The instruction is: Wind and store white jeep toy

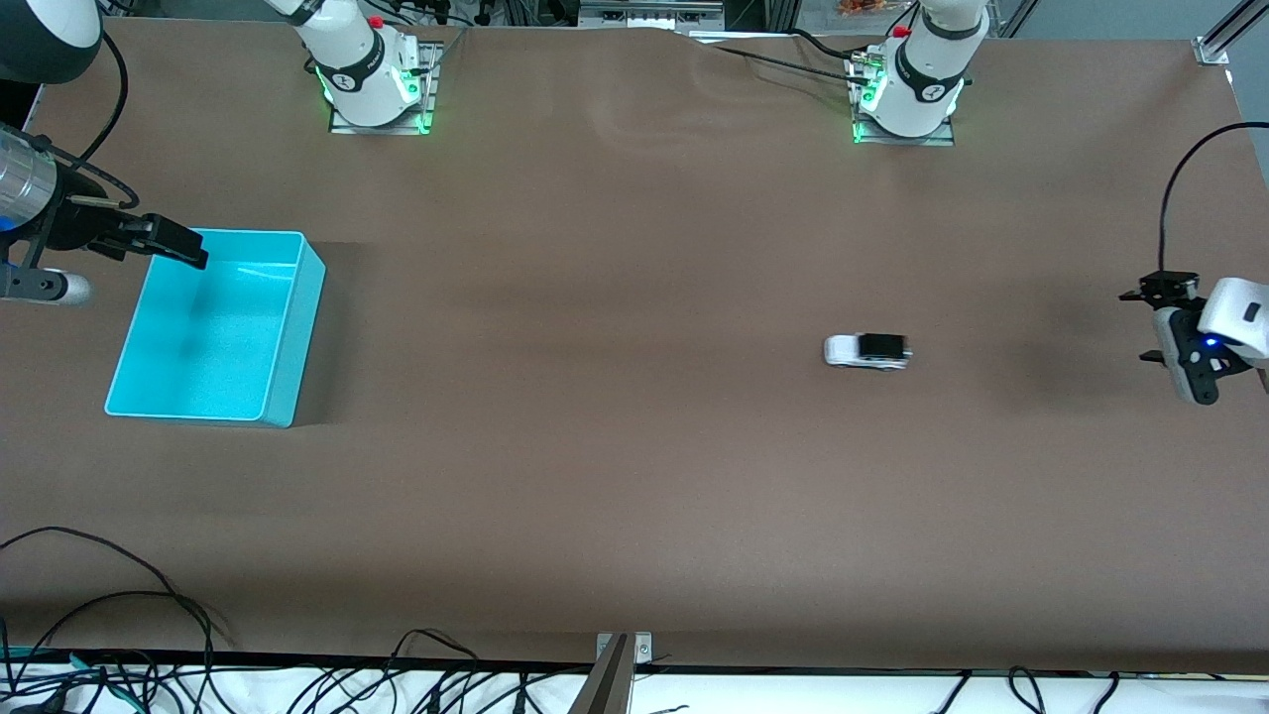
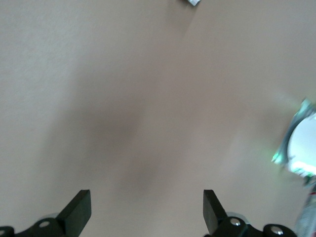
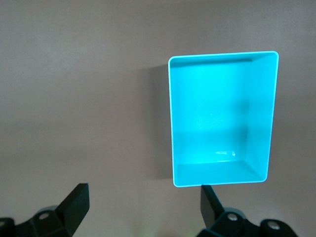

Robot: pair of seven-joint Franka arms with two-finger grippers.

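The white jeep toy, a small white car with a black roof, stands on the brown table toward the left arm's end. My left gripper hangs open over the table's edge at that end, well apart from the jeep. In the left wrist view the left gripper has only bare table between its fingers. A small pale sliver at the frame's edge may be the jeep. My right gripper hovers open over the turquoise bin's rim. In the right wrist view the right gripper holds nothing.
The turquoise bin sits empty toward the right arm's end, and the right wrist view also shows this bin. Both arm bases stand along the table's edge farthest from the front camera. Loose cables lie along the edge nearest to it.
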